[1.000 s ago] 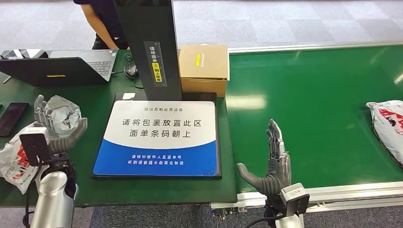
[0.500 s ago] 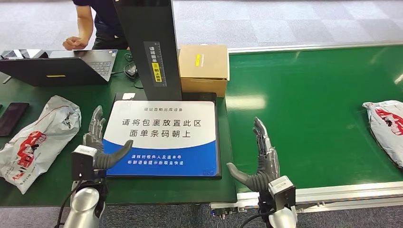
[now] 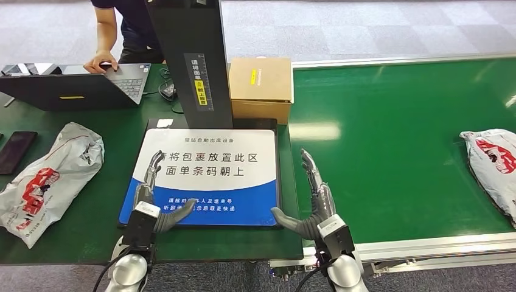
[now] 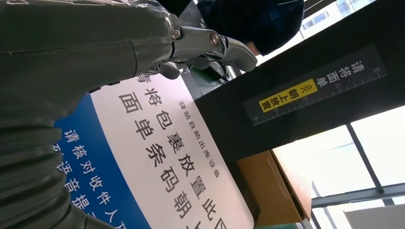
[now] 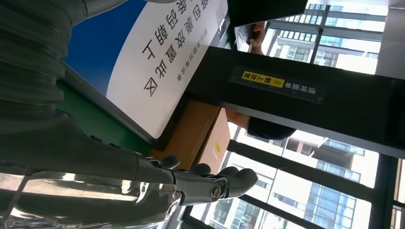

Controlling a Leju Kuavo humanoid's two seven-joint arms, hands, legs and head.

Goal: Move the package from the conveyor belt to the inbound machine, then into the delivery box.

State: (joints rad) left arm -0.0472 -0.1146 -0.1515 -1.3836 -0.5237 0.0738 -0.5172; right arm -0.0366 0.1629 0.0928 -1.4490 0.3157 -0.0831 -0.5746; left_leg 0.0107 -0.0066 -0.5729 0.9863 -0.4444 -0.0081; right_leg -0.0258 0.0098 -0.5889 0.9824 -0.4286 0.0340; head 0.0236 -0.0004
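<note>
My left hand (image 3: pixel 153 196): released and holding nothing, fingers spread and pointing forward, thumb turned inward; it hovers over the near blue edge of the scan pad, which I judge a waiting pose between packages.
My right hand (image 3: pixel 311 204): likewise released, fingers straight, thumb toward my left hand; it sits at the near right corner of the pad, beside the belt from which a parcel would come.
Scan pad (image 3: pixel 207 173): lies between my two hands and just ahead of them, its printed face bare, so the inbound machine is free for a package.
Grey package on the counter (image 3: pixel 52 176): well out to the side of my left hand, lying flat on the green counter (image 3: pixel 115 146).
Package on the conveyor belt (image 3: pixel 490 161): far off to the side of my right hand, flat on the conveyor belt (image 3: pixel 395 134) at the edge of my view; I judge it the next item, not yet within reach.
Black scanner column (image 3: pixel 188 61): upright beyond the pad, overlooking its face.
Cardboard box (image 3: pixel 260 85): beyond my right hand, beside the column.
Person (image 3: pixel 118 27): farthest, one hand on a laptop (image 3: pixel 73 85).
</note>
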